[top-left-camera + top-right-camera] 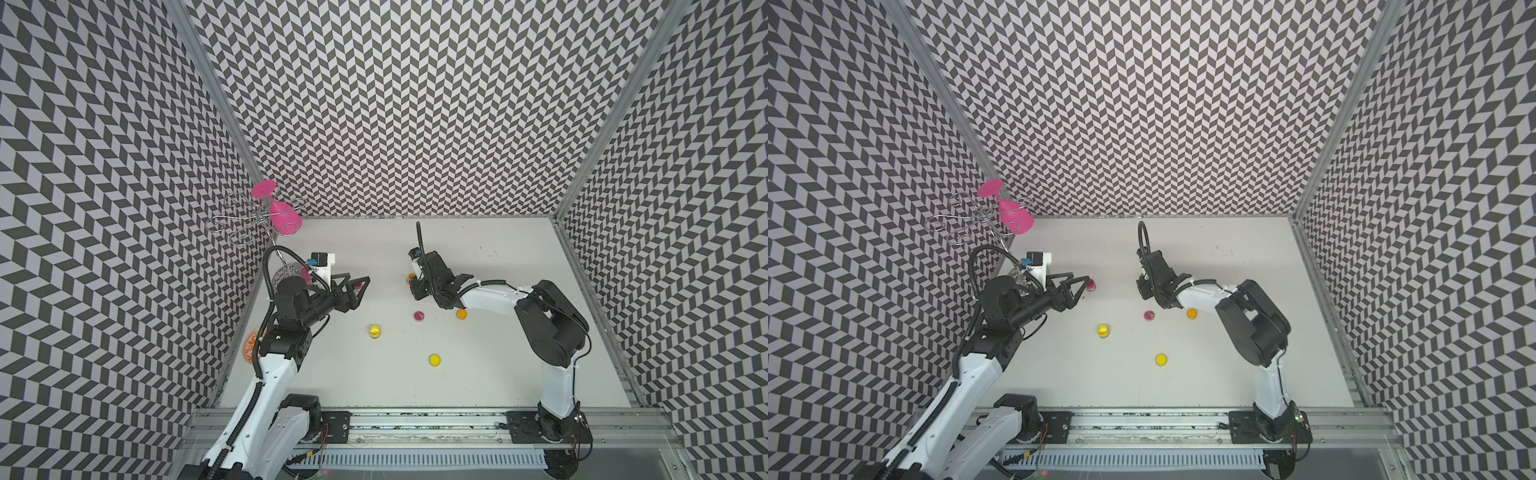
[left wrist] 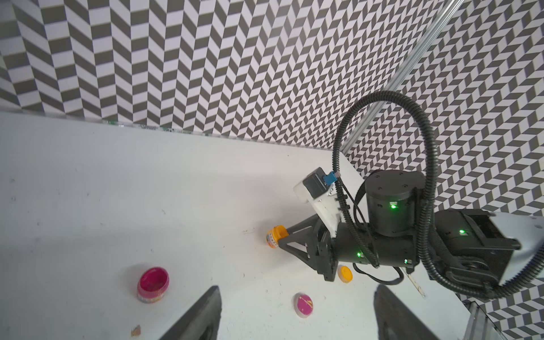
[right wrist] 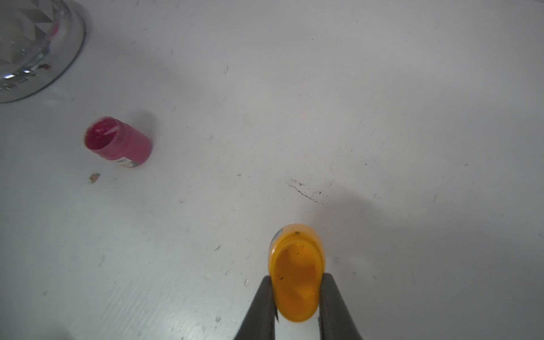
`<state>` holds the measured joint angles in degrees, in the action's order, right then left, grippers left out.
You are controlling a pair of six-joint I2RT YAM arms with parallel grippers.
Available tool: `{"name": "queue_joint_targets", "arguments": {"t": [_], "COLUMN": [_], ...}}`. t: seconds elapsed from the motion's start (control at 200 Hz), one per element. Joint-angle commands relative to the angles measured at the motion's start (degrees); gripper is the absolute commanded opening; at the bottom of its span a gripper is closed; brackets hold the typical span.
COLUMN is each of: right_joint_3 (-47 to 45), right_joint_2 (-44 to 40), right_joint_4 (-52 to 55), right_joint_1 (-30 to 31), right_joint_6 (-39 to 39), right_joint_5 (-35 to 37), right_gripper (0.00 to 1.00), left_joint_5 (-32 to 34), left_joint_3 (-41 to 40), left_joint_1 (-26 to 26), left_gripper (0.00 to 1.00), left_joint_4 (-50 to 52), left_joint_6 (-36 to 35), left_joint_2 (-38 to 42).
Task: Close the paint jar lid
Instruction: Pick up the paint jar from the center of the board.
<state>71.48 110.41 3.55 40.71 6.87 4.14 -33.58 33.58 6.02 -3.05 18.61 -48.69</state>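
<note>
An open orange paint jar [image 3: 297, 265] stands on the white table, and my right gripper [image 3: 297, 297] is shut on its sides. In a top view only a sliver of the jar [image 1: 411, 277] shows beside the right wrist. Its orange lid [image 1: 461, 314] lies loose on the table near the right forearm, and it is also in the left wrist view [image 2: 345, 273]. My left gripper [image 2: 297, 323] hangs open with nothing between its fingers, close beside an open pink paint jar [image 2: 153, 284]. A pink lid [image 2: 304, 304] lies ahead of it.
A yellow jar [image 1: 375, 331] and a yellow lid [image 1: 435, 360] sit nearer the front. A wire glass rack with a pink goblet [image 1: 282, 216] stands at the back left corner. Patterned walls [image 1: 415, 124] close three sides.
</note>
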Motion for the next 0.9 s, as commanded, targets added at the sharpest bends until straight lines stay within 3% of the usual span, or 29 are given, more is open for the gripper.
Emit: {"name": "queue_joint_targets", "arguments": {"t": [0.0, 0.08, 0.25, 0.335, 0.491, 0.586, 0.896], "right_joint_3": [-0.7, -0.4, 0.4, 0.7, 2.2, 2.2, 3.6], "right_joint_2": [-5.7, -7.6, -11.6, -13.5, -16.1, -18.0, -21.2], "right_joint_4": [1.1, 3.8, 9.1, 10.8, 14.6, 15.1, 15.2], "right_joint_1": [-0.1, -0.2, -0.4, -0.5, -0.5, -0.5, 0.2], "right_joint_6": [-1.5, -2.4, -3.2, -3.0, -3.3, -3.6, -2.0], "right_joint_5": [-0.7, -1.6, -4.5, -6.8, -9.9, -11.6, -18.8], "right_gripper": [0.18, 0.17, 0.17, 0.18, 0.17, 0.18, 0.17], "left_joint_5": [1.4, 2.0, 4.4, 3.3, 3.0, 4.7, 9.9], "left_joint_3": [1.2, -0.6, -3.3, -5.5, -9.6, -12.9, -12.5], "left_joint_1": [1.9, 5.5, 16.5, 17.7, 17.7, 18.3, 21.2], "left_gripper": [0.77, 0.72, 0.70, 0.64, 0.58, 0.58, 0.54], "left_joint_4": [-10.1, -16.1, -19.6, -22.1, -28.6, -36.1, -37.8], "left_joint_6": [-5.3, -12.5, -44.4, -54.3, -56.8, -53.4, -53.2], "left_joint_2": [-1.0, -1.7, -1.9, -2.8, -5.5, -6.9, -10.6]}}
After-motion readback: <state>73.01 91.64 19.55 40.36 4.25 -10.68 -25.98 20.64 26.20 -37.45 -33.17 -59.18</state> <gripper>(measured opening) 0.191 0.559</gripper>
